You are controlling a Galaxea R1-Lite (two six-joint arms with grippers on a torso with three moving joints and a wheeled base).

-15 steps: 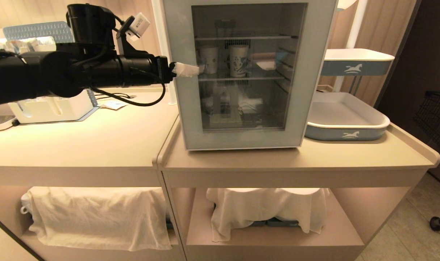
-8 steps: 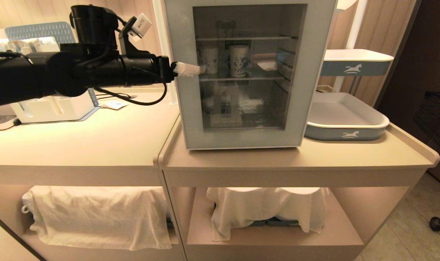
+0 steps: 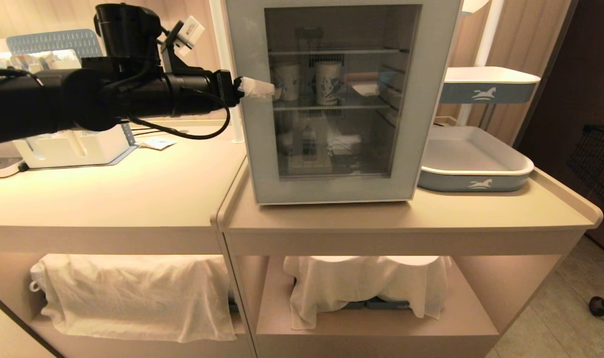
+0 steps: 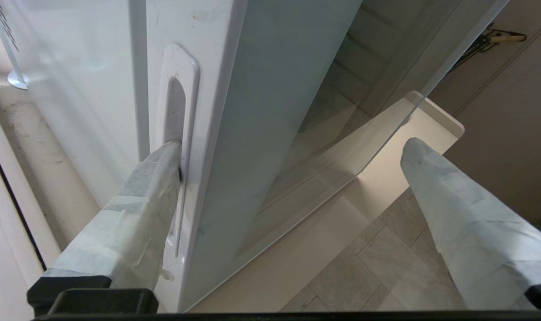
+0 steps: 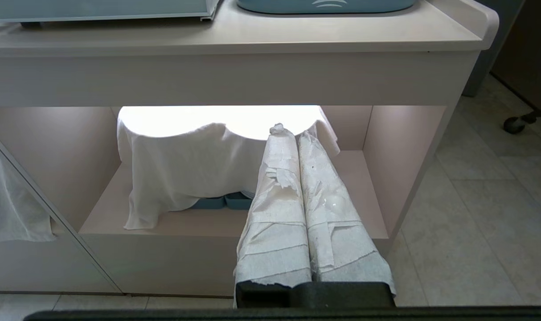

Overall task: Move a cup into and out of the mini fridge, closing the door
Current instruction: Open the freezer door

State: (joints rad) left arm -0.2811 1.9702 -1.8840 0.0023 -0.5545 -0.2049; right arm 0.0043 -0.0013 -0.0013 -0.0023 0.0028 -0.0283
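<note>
Pale grey-blue framing surrounds the glass of the door (image 3: 332, 99), which from my head camera sits flush on the mini fridge (image 3: 439, 94) on the beige counter (image 3: 406, 211). I read no lettering there; the only marking is a white horse emblem on each of two blue-sided trays (image 3: 473, 164) to the fridge's right, one on the counter and one raised behind it. Through the glass the cup (image 3: 328, 82) with the blue swirl stands upright on the middle shelf, a second white cup (image 3: 287, 81) just beside it on its left. My left gripper (image 3: 256, 87) reaches in level from the left and meets the door's left edge at that shelf's height. White cloths (image 3: 133, 296) cover items on the lower shelves. In the left wrist view the left gripper (image 4: 293, 147) is spread wide and holds nothing: one taped finger (image 4: 141, 200) has its tip in the recessed handle (image 4: 176, 111) on the door's side edge, the other hangs apart in front of the glass. No writing is legible there. In the right wrist view the right gripper (image 5: 297, 133) has its wrapped fingers pressed together, empty, low before the counter's open shelf and pointing at the draped cloth.
</note>
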